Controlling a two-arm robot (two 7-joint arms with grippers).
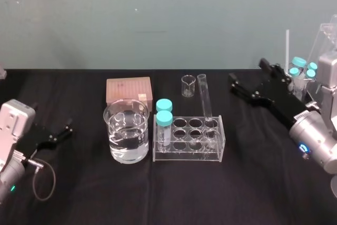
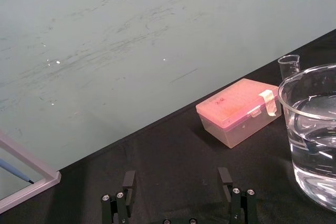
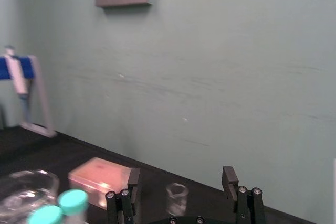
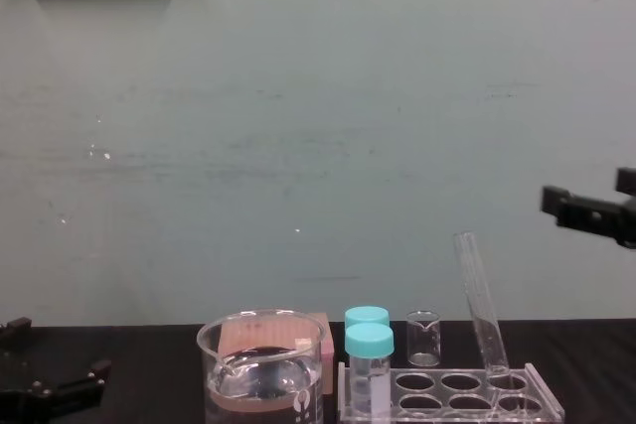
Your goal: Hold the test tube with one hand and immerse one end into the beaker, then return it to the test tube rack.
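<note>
At the far right corner of the low clear plastic test tube rack [image 1: 188,156], the long thin clear glass test tube [image 1: 205,98] stands leaning, its round end down in a hole. Just left of the rack on the black desk [image 1: 253,188] sits the big wide clear glass beaker [image 1: 112,130], part full of clear liquid. The right black two-finger pincer [image 3: 181,174] hangs high on the right, fingers spread wide, well apart from the tube. The left black pincer [image 2: 177,179] sits low on the left, spread too. The tube is likely light, stiff, slippery and easy to break, so a soft pinch on its bare top part looks best.
</note>
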